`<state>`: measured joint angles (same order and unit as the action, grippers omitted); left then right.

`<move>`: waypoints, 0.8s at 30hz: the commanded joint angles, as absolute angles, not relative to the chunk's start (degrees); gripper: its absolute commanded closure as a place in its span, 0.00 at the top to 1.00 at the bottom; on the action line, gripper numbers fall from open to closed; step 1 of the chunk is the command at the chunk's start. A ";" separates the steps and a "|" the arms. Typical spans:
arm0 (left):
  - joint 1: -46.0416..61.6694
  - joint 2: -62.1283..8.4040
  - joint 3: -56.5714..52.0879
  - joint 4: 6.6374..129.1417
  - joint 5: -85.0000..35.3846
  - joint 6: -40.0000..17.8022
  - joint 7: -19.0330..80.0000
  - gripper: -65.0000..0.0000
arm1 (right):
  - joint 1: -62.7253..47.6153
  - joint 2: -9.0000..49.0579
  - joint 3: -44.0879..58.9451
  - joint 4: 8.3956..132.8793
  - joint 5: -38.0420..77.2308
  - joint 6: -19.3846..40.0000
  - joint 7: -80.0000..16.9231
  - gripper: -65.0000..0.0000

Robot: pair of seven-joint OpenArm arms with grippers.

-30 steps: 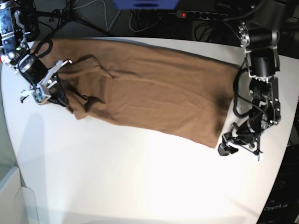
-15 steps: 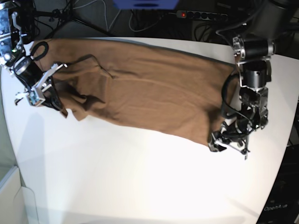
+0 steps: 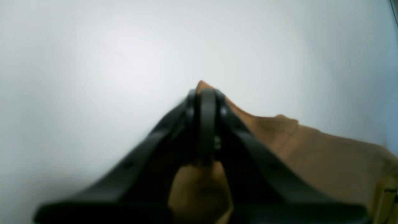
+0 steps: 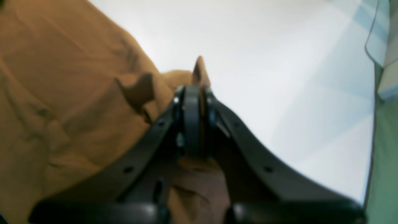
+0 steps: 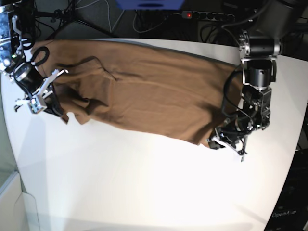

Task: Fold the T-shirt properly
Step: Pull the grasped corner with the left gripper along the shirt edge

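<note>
Comparing with a second ago, we see the left tool (image 5: 216, 143) now pinching the T-shirt (image 5: 149, 94) at its near-right corner; the right tool (image 5: 61, 115) pinches the left end, the T-shirt lying across the surface (image 5: 144, 183), ready for lifting.

Overall light: bright, overhead, strongest over the table's (image 5: 144, 183) middle and near edge.
Glare: white patch washes out the tabletop below the T-shirt (image 5: 144, 91).
Shadows: soft, in cloth folds.
Wrist views: blurred, nearby black parts out of focus.
Base view: edges bowed, background dim.
</note>
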<state>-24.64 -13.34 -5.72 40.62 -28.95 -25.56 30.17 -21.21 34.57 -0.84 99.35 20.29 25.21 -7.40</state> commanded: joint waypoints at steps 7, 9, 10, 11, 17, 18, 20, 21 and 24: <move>-21.93 -13.93 -11.30 45.49 -28.62 -26.07 30.64 0.05 | -19.91 35.56 -0.40 100.44 21.14 24.84 -5.85 0.04; -20.44 -14.02 -12.44 48.22 -28.62 -27.21 30.64 0.05 | -19.82 35.56 -0.40 100.44 21.14 24.84 -5.85 0.04; -19.65 -14.02 -12.62 49.63 -28.62 -28.35 30.73 0.05 | -19.82 35.56 -0.40 100.44 21.14 24.84 -5.85 0.04; -18.59 -14.02 -12.62 50.95 -28.62 -29.14 31.08 0.05 | -19.82 35.56 -0.40 100.53 21.14 24.84 -5.85 0.04; -14.73 -13.85 -15.78 58.42 -28.62 -32.84 37.05 0.05 | -20.09 35.56 -0.48 100.62 21.14 24.84 -5.49 0.04; -14.20 -13.67 -16.84 60.00 -28.62 -33.27 38.29 0.05 | -20.18 35.56 -0.48 100.70 21.14 24.84 -5.41 0.04; -13.93 -13.58 -18.24 62.29 -28.62 -33.36 40.75 0.05 | -20.26 35.56 -0.48 101.32 21.14 24.84 -5.32 0.04; -13.76 -13.58 -18.86 62.99 -28.62 -33.36 41.89 0.05 | -20.35 35.56 -0.48 101.67 21.14 24.84 -5.32 0.04; -12.88 -13.49 -20.79 66.33 -28.62 -34.07 44.62 0.05 | -20.97 35.56 -0.40 103.87 21.14 24.84 -5.32 0.04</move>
